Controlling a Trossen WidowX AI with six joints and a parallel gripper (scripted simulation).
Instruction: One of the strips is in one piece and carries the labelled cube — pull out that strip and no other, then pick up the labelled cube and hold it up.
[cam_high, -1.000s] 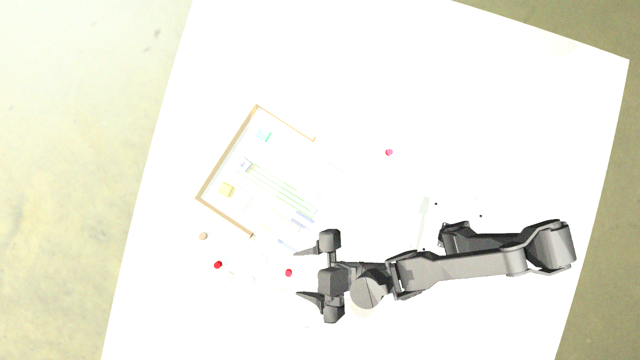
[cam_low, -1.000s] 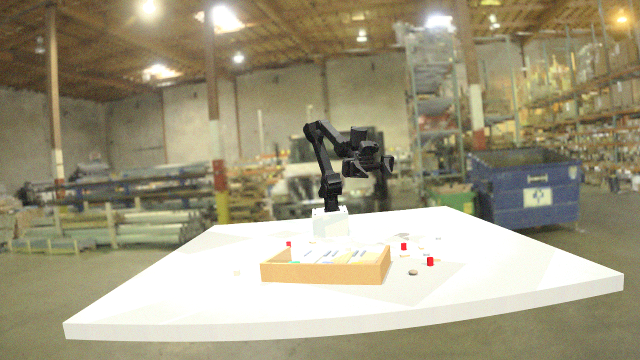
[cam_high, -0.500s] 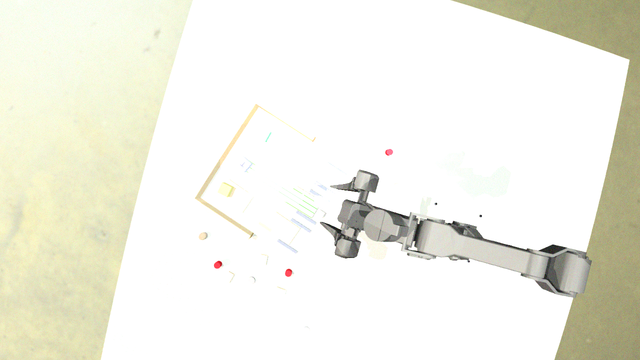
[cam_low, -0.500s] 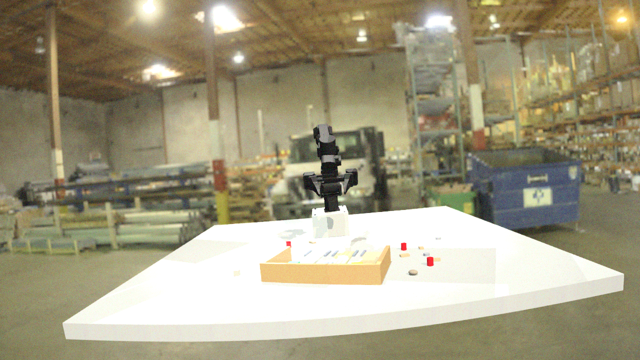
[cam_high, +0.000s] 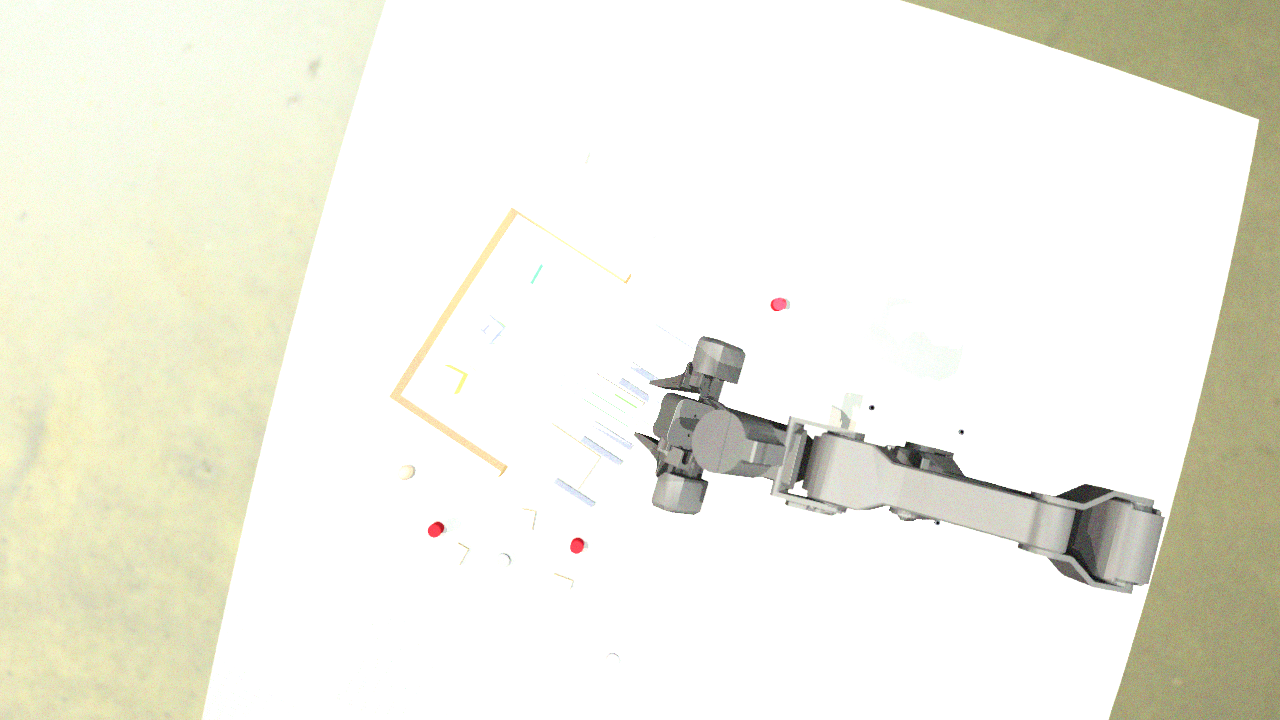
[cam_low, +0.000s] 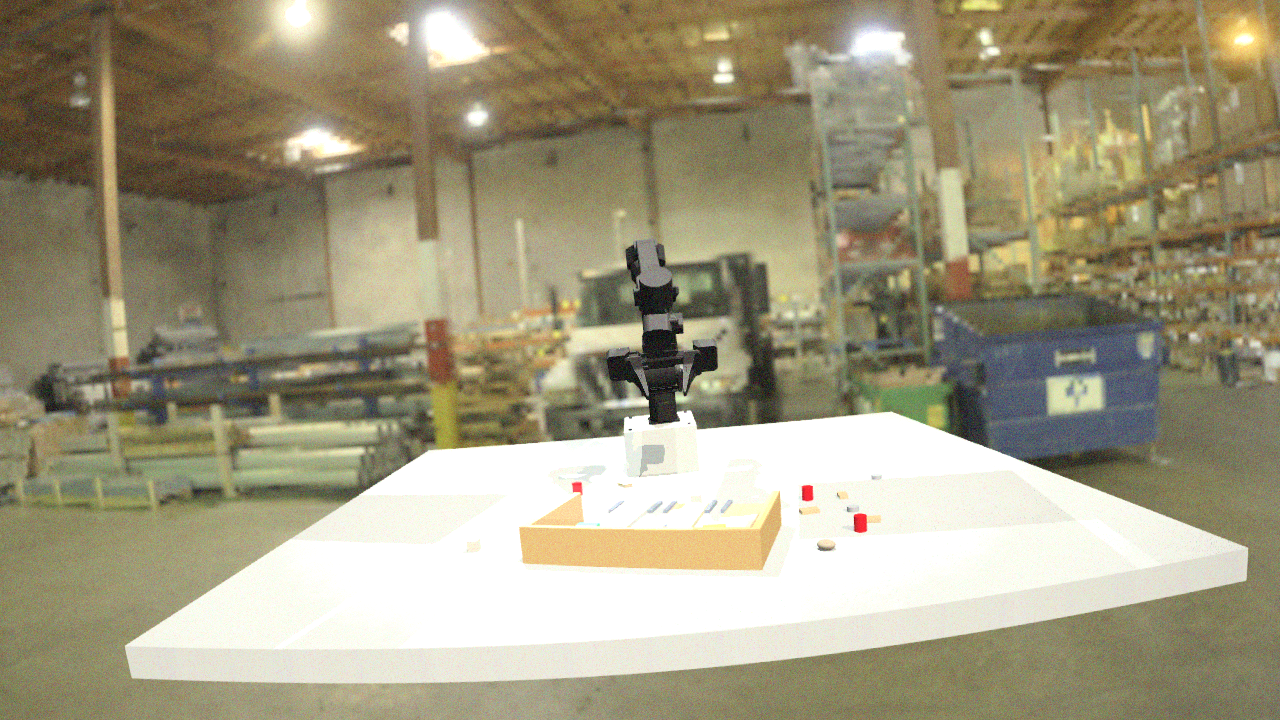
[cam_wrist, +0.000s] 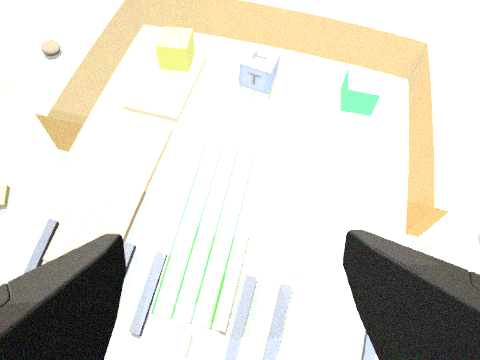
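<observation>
The cube marked T (cam_wrist: 258, 73) (cam_high: 491, 330) sits near the tray's far wall, between a yellow cube (cam_wrist: 175, 49) (cam_high: 458, 377) and a green cube (cam_wrist: 359, 100) (cam_high: 537, 274). A pale strip with green lines (cam_wrist: 202, 280) runs from near my gripper toward the T cube; glare hides its far part, so I cannot tell if it is whole. The yellow cube's pale piece (cam_wrist: 160, 102) ends short of another pale piece (cam_wrist: 107, 200), with a gap between. The green cube's strip is washed out. My gripper (cam_high: 644, 409) (cam_low: 666, 394) (cam_wrist: 236, 249) is open and empty, above the strips' near ends.
The wooden tray (cam_high: 456, 304) (cam_low: 640, 548) (cam_wrist: 325, 30) has walls on three sides. Blue-grey bars (cam_wrist: 148, 295) (cam_high: 574, 492) stand along the strips' near ends. Red cylinders (cam_high: 778, 304) (cam_high: 577, 546) (cam_low: 860, 522), a round stone (cam_high: 407, 471) (cam_low: 825, 544) (cam_wrist: 50, 48) and small blocks lie outside the tray.
</observation>
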